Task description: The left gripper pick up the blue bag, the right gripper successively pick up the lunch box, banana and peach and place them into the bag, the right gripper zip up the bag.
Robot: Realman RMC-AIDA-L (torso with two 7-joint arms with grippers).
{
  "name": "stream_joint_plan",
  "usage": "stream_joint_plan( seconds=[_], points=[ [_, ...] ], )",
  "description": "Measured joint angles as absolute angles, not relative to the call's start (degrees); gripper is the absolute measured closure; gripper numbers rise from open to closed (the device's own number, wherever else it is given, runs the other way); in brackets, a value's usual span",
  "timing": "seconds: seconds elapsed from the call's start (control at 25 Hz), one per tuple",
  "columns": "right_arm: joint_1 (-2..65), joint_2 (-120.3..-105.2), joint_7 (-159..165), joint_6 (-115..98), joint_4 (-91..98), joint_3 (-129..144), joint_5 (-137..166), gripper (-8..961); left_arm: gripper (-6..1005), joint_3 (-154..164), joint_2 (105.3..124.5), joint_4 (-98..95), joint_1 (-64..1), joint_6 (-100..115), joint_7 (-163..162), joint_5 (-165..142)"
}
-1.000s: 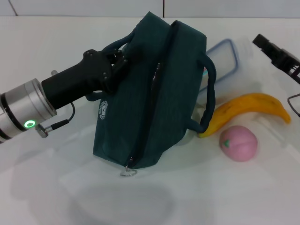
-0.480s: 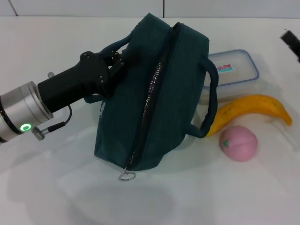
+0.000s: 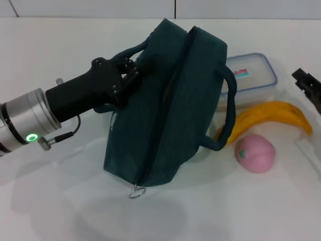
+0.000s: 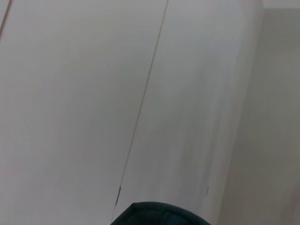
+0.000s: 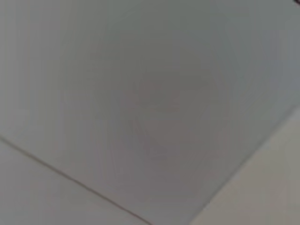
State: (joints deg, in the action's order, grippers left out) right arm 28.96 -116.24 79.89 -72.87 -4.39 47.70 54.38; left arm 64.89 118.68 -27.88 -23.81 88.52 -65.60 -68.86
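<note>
Black screwed left tool (image 3: 131, 70) on silver wrist, green light ring, thin cable.

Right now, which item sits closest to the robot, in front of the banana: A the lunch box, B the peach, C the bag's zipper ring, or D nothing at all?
B: in the head view the peach lies on the table just in front of the banana, while the lunch box sits behind the banana, beside the blue bag.

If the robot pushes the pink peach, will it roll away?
Probably. The peach looks round and sits loose on the smooth white table, so a nudge would likely roll it. The banana beside it might stop it that way.
</note>
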Motion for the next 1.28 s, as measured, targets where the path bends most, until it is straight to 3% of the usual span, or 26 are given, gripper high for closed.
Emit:
stream_joint_plan(
  seconds=[0.16, 0.36, 0.48, 1.28],
  points=[
    [29.51, -116.22, 81.25, -72.89, -4.96, 47.57, 54.39, 718, 955, 64.95, 118.59, -27.86, -23.87, 88.43, -65.58, -68.91],
    [30.25, -116.19, 86.60, -69.13, -5.02, 46.99, 54.14, 489, 955, 64.96, 118.56, -28.15, -24.03, 88.48, -65.57, -68.92],
    [30.87, -116.18, 88.82, -67.86, -4.88, 46.84, 54.24, 277, 955, 64.95, 118.58, -28.53, -24.05, 88.53, -65.45, -68.92],
    [38.22, -116.19, 97.39, -61.70, -5.01, 47.55, 55.10, 279, 956, 64.68, 119.30, -28.57, -24.18, 88.41, -62.49, -68.73]
  ],
)
